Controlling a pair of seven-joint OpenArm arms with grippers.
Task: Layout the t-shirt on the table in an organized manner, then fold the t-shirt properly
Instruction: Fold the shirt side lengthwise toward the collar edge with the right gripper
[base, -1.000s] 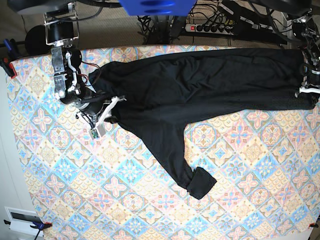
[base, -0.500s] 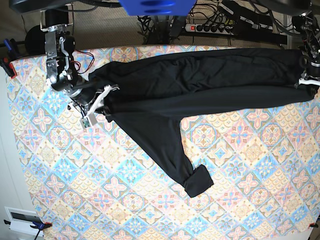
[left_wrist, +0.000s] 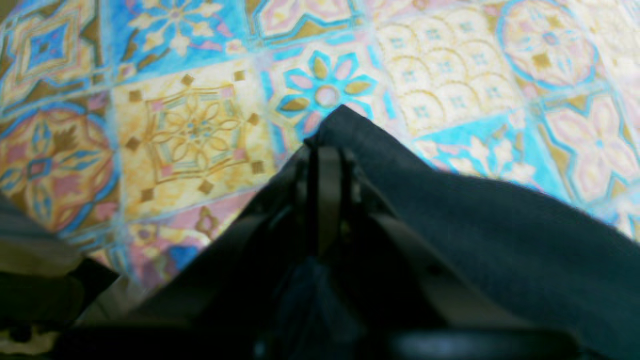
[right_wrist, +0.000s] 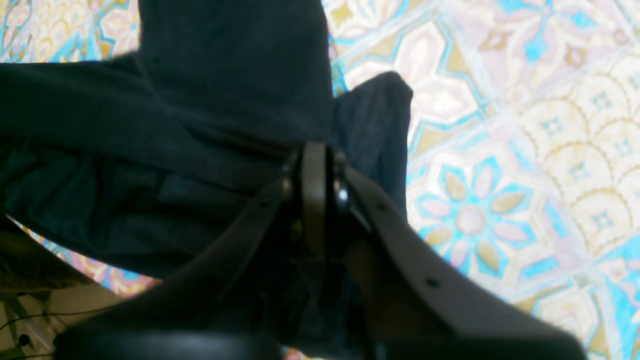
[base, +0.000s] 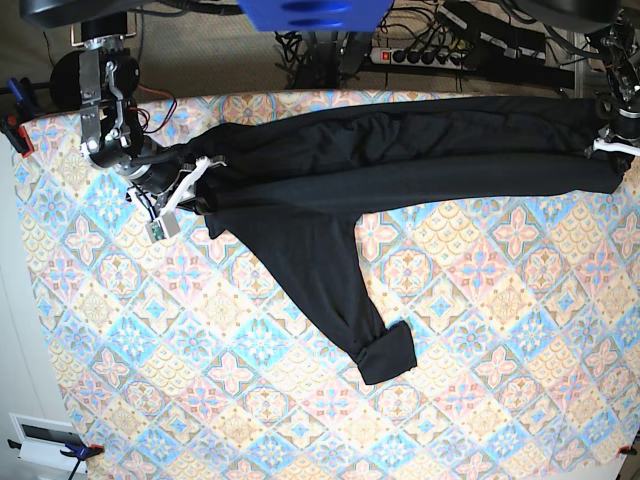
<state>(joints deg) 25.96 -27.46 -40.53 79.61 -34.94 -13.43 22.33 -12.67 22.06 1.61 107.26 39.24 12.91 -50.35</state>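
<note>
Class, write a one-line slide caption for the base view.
Both arms stretch the black t-shirt across the patterned table, one sleeve trailing loose.

A plain solid-black fabric t-shirt (base: 400, 160) is seen on a table cloth (base: 250, 400) patterned in pastel blue, pink and yellow floral diamonds.

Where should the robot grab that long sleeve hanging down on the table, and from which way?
Probably at the rolled cuff of the t-shirt, coming straight down from above. The sleeve lies flat on the table, but the cuff is bunched into a thicker lump at its free end, so fingers could pinch it more easily there.
</note>
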